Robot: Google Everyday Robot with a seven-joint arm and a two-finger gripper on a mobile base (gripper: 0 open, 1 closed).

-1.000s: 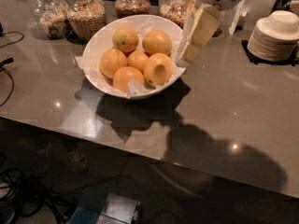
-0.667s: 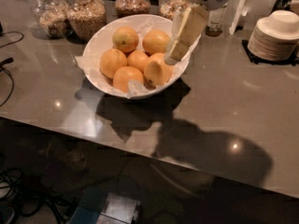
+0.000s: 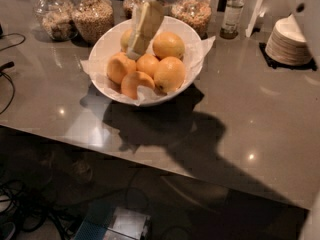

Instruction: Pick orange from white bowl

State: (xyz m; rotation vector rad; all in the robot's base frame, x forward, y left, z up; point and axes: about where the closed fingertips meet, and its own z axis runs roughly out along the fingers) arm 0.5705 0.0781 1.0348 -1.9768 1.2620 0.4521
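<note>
My end effector [image 3: 135, 51] hangs above the white bowl [image 3: 111, 44], coming in from the top edge and tilted so that its pale yellow tip points down and to the left. I cannot tell whether it is open or closed, and I can't see it holding anything.

The tip hangs above the fruit. Just left of it and partly hidden behind it is the orange [image 3: 124, 38], the paler yellowish one, at the back-left of the bowl. I can't make out whether I'm touching it.

Count with me: one pale orange, plus five deeper-orange fruits, which makes six in all. One is at back right [image 3: 170, 44], one at front right [image 3: 170, 74], one in the middle [image 3: 148, 64], one at left [image 3: 118, 67] and one at the front [image 3: 135, 83]. All six rest on crumpled white paper [image 3: 205, 46] that spills over the rim.

The bowl stands on the glossy grey tabletop [image 3: 250, 109]. Behind it are four glass jars of dry goods: far left [image 3: 52, 15], next to it [image 3: 93, 17], one half hidden behind my arm [image 3: 131, 1], and one to the right [image 3: 194, 11]. There is one small bottle [image 3: 232, 13] further right. One stack of small white dishes [image 3: 289, 42] sits well apart at the far right. Two dark cables [image 3: 7, 65] trail in at the left edge.
</note>
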